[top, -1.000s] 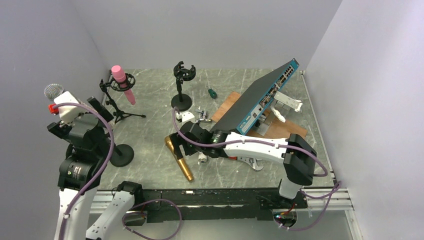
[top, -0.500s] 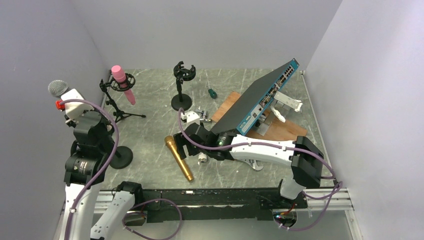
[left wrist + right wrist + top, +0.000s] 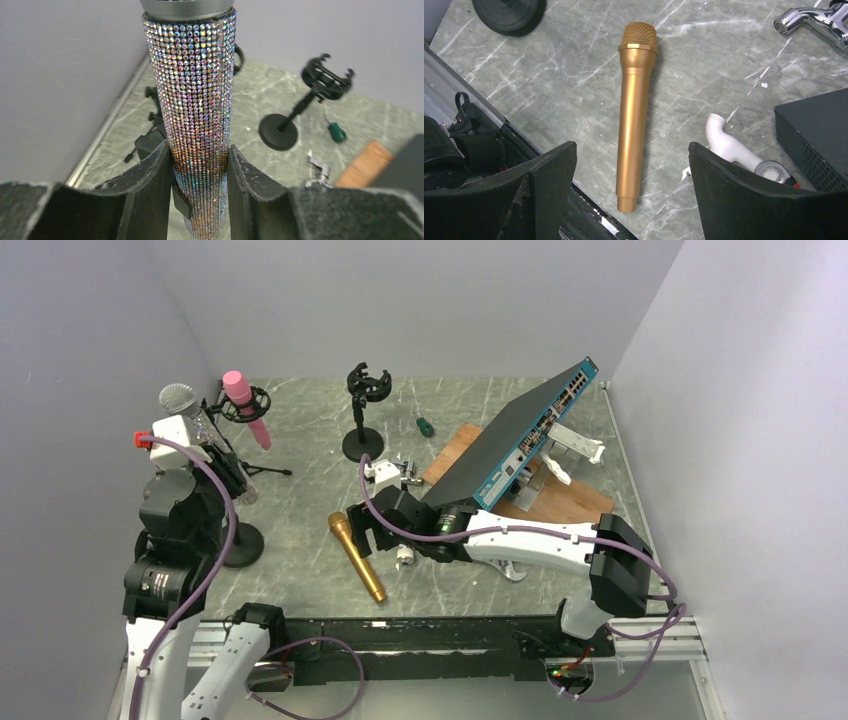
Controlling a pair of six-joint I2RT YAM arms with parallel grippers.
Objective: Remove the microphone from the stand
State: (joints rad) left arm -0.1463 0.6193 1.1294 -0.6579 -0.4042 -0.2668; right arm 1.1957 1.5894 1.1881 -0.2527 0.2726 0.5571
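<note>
Left wrist: claw [image 3: 198, 152] clamps microphone [image 3: 192, 85], seemingly near wall [image 3: 55, 75].

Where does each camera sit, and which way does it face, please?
Top external: above and behind the bases, looking down at the table; both arms show, left gripper holding the rhinestone microphone.
Left wrist: on the left wrist, looking along its fingers, shut on that microphone, towards an empty clip stand.
Right wrist: on the right wrist, looking down between its open fingers at the gold microphone.
Shared: top external and right wrist both show the gold microphone.
</note>
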